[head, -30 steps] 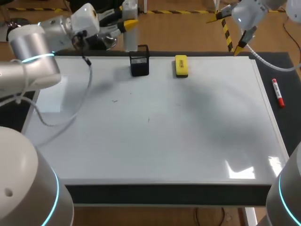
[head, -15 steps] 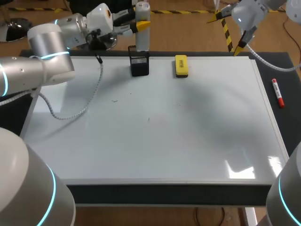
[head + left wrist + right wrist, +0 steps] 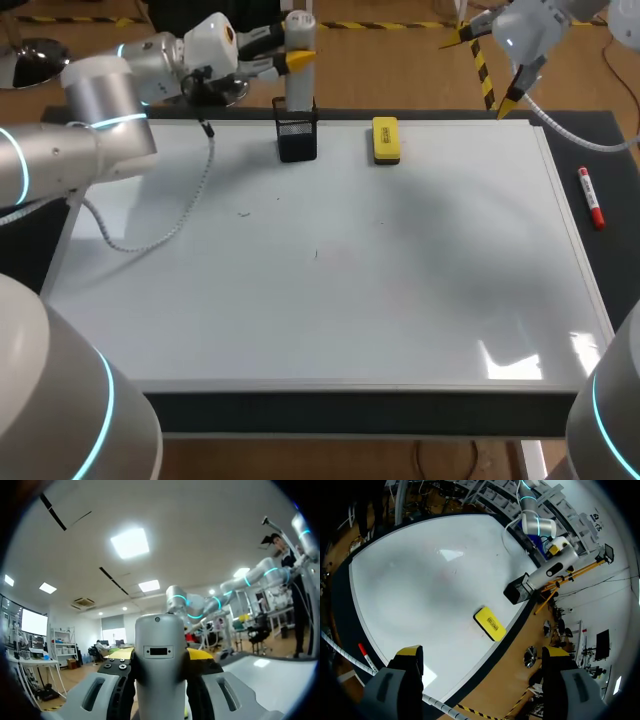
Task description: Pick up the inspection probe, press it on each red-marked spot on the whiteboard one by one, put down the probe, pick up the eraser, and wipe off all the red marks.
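One grey probe [image 3: 298, 88] stands upright at the far edge of the single whiteboard [image 3: 400, 300]. The left gripper [image 3: 284, 52] is closed tight around its upper half, and the wrist view shows both fingers pressed against its sides. The probe's lower end sits at the mouth of the one black mesh holder [image 3: 298, 140]; I can't tell if it is inside. One yellow eraser [image 3: 385, 140] lies just beside the holder. One red marker [image 3: 591, 197] lies off the board on the dark table [image 3: 610, 140]. The right gripper [image 3: 482, 652] hangs high over the far right corner, spread wide and holding nothing.
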Robot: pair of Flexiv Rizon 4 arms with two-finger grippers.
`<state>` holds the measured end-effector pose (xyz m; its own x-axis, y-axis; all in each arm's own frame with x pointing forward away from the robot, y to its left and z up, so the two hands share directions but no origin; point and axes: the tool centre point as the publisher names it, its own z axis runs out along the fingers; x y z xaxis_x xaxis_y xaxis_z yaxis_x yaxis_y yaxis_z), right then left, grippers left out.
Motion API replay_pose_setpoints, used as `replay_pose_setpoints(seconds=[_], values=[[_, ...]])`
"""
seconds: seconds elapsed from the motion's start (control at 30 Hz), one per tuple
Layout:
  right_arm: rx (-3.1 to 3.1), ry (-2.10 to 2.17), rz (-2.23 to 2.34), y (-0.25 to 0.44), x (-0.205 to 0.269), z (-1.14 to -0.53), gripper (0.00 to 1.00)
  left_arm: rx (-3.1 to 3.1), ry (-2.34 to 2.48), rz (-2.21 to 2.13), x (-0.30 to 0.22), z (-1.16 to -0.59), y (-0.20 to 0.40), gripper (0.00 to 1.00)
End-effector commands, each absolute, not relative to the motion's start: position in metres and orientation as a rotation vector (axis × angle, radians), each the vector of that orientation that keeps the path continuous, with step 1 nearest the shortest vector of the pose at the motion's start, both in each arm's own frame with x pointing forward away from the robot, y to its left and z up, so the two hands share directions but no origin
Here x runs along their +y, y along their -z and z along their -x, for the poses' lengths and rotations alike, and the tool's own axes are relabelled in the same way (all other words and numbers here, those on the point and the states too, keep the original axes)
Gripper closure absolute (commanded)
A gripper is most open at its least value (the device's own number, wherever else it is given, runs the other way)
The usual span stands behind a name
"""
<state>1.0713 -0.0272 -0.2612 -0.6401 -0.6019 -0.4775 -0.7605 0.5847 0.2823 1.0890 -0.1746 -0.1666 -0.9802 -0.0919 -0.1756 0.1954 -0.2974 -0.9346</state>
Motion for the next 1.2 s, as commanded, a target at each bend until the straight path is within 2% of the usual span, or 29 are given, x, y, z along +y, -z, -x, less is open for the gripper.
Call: replay_pose_setpoints(seconds=[0.03,1.2], values=[[2.49,-0.667,1.113,0.261,-0.027,-1.072,0.0,1.737,2.401,-0.133,-0.174,-1.092,0.17,1.0],[2.49,-0.667,1.113,0.261,-0.027,-1.072,0.0,1.72,2.405,-0.061,-0.164,-1.096,0.217,1.0]])
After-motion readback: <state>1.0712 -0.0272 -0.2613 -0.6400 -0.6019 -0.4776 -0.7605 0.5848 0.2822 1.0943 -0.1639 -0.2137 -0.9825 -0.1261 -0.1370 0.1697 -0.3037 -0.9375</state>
